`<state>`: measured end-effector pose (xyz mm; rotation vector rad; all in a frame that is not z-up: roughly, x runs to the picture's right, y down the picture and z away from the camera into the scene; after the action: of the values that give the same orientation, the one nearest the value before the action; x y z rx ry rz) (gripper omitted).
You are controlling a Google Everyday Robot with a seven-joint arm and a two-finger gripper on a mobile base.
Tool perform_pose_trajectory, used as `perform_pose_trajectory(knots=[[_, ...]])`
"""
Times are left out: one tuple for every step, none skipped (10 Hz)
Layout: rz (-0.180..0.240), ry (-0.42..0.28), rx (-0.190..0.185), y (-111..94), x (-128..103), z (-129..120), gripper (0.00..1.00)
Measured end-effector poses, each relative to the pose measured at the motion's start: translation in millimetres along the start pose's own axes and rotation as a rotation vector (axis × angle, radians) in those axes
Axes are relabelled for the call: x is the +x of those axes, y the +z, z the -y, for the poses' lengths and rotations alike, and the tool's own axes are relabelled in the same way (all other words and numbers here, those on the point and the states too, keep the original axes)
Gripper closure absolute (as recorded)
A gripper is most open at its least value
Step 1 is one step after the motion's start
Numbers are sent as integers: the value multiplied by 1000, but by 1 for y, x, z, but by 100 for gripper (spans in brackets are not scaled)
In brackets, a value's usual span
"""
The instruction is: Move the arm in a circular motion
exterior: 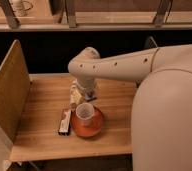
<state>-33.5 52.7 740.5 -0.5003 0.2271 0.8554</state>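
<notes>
the arm (119,64) fills the right side of our view, its thick cream-white segments reaching left from the bulky body to an elbow above the middle of the tabletop (44,120), then bending down toward the things there. we judge it to be partway round its circle, out over the centre-left of the work area; how much of the loop is done and how much is left we cannot say from this one view.

the tabletop is pale wood, with a tall brown panel (8,90) standing along its left edge.

below the elbow sits an orange plate (100,129) with a white cup (85,114) standing upright on it.

the hand (85,94) hangs at the end of the arm, just behind the cup and well above the tabletop. we cannot tell what state it is in, nor whether it touches anything.

just left of the plate lies a dark flat packet (65,121), and a white bottle stands behind the hand.
</notes>
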Motion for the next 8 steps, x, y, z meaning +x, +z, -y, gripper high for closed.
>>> perform_pose_trajectory(knots=[[-24, 14, -1, 0, 17, -3, 26], [-76, 59, 8, 2, 48, 4, 26], [-122, 122, 25, 5, 75, 21, 26], [-158, 181, 56, 5, 95, 44, 26], [-193, 252, 108, 4, 115, 77, 26], [-221, 330, 183, 0, 129, 122, 26], [-222, 362, 251, -4, 125, 156, 26], [-216, 369, 296, -5, 116, 177, 26]])
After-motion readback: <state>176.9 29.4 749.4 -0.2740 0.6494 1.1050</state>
